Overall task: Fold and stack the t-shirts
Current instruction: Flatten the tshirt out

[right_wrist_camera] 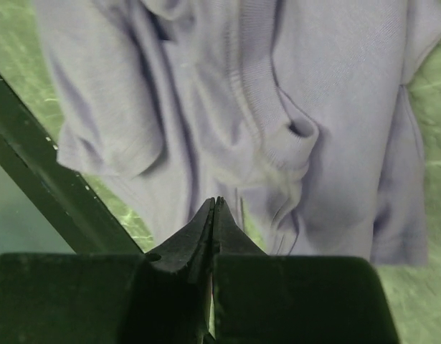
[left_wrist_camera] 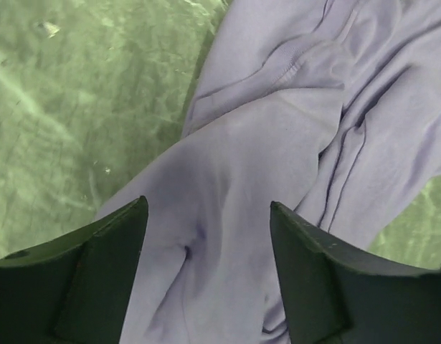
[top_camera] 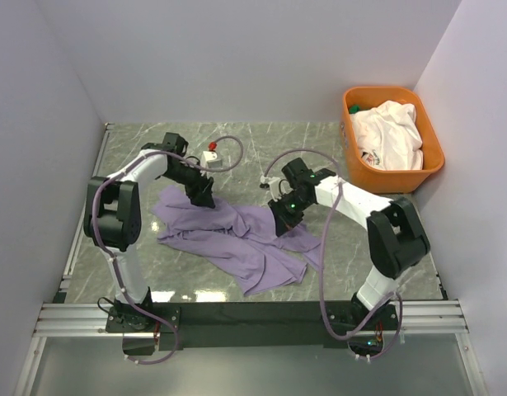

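Loosely crumpled, the lavender t-shirt (top_camera: pixel 237 235) shows plain purple cloth.

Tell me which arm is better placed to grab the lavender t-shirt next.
Left, probably: the left gripper is open, its jaws straddling the lavender t-shirt, ready to close. The right gripper is shut and would need reopening first.

An orange tub (top_camera: pixel 393 179) sits at the far right of the green marbled surface (top_camera: pixel 253 136), well apart from a small white box with a red knob (top_camera: pixel 210 153) near the back
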